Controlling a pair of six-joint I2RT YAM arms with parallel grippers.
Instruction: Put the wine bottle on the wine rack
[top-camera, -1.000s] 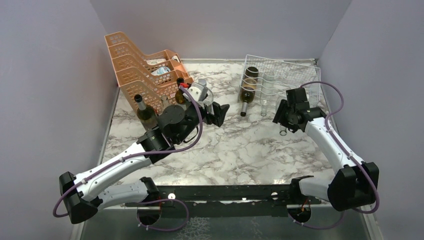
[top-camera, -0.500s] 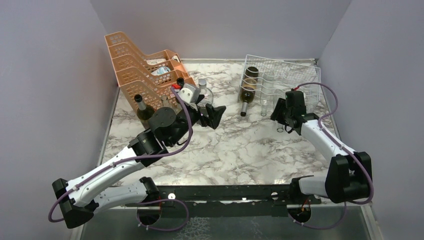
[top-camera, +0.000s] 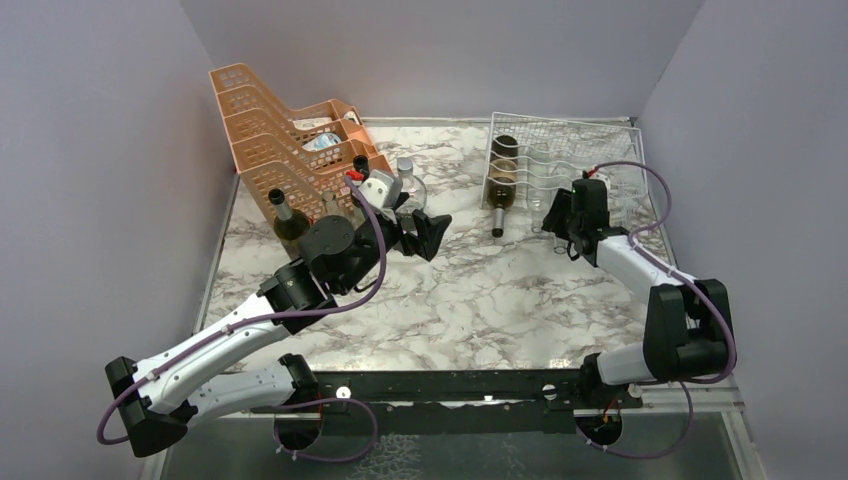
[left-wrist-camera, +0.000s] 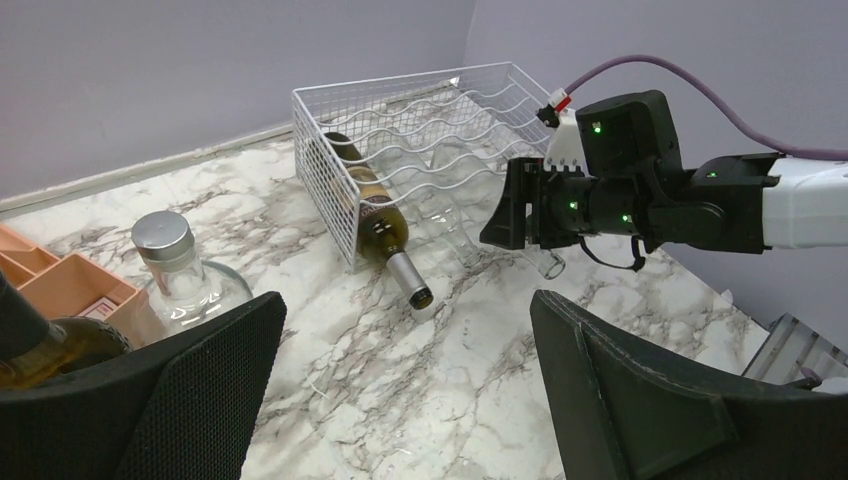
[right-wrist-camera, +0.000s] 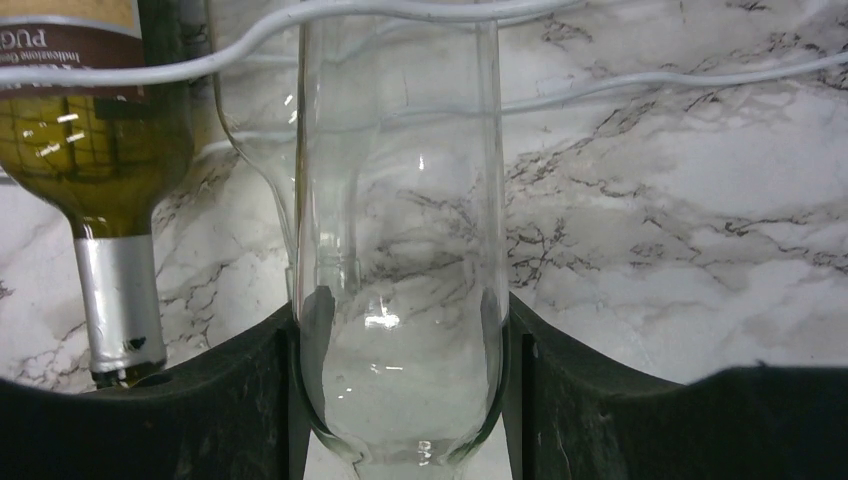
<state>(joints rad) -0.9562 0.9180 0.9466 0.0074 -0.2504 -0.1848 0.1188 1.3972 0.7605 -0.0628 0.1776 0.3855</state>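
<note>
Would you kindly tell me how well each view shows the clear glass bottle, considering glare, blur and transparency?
Right wrist view: the clear bottle is sharp, with small glints, and the marble looks warped through it. Top view: it nearly vanishes against the wine rack wires beside the right hand. Left wrist view: only a faint, pale outline; the left hand's own fingers loom dark and slightly soft.

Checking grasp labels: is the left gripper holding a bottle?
No, the left gripper is empty: its jaws stand wide apart with nothing between them.
</note>
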